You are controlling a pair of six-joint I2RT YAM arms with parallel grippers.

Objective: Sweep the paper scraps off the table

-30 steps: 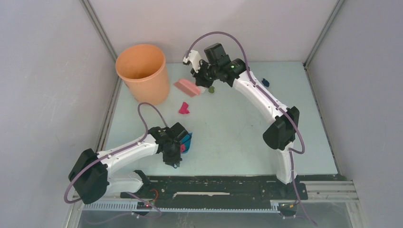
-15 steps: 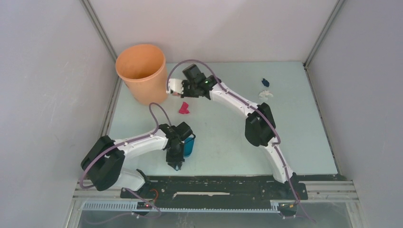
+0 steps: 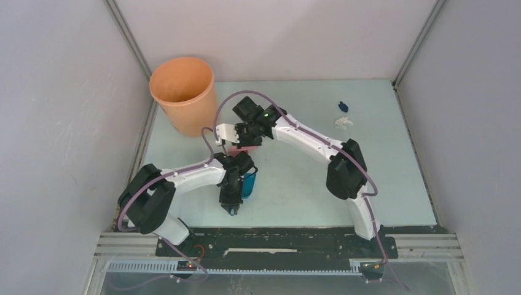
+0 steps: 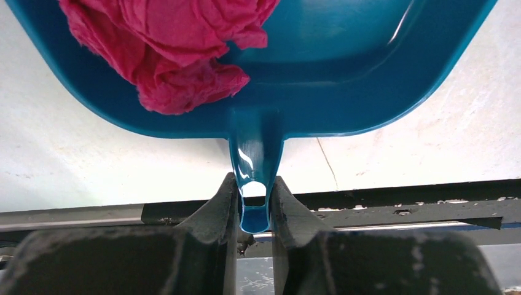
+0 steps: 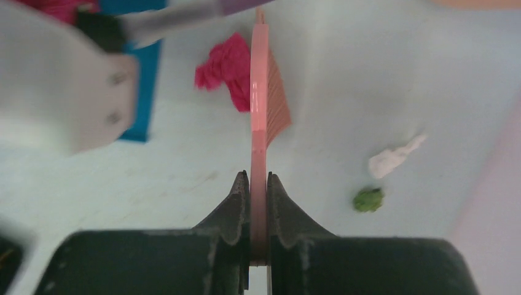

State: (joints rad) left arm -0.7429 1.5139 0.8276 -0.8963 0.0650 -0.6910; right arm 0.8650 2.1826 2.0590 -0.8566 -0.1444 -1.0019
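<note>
My left gripper (image 3: 233, 196) (image 4: 254, 184) is shut on the handle of the blue dustpan (image 3: 249, 183) (image 4: 344, 74), which holds a magenta paper scrap (image 4: 178, 55). My right gripper (image 3: 246, 138) (image 5: 258, 178) is shut on the pink brush (image 3: 246, 149) (image 5: 261, 92), just behind the dustpan (image 5: 138, 86). A second magenta scrap (image 5: 224, 67) lies against the brush's left side, between brush and dustpan. A white scrap (image 5: 393, 158) and an olive green scrap (image 5: 368, 200) lie to the brush's right. A dark blue scrap (image 3: 343, 107) and another white scrap (image 3: 343, 121) lie at the far right of the table (image 3: 295, 178).
An orange bucket (image 3: 183, 92) stands at the table's back left corner. Grey walls close the table on three sides. The black base rail (image 3: 276, 236) runs along the near edge. The left arm (image 5: 61, 80) shows blurred in the right wrist view.
My right arm has swung the brush from the back, by the bucket, toward the near side and the dustpan. My left arm has carried the dustpan slightly right. The loose magenta scrap is now hidden from above.
</note>
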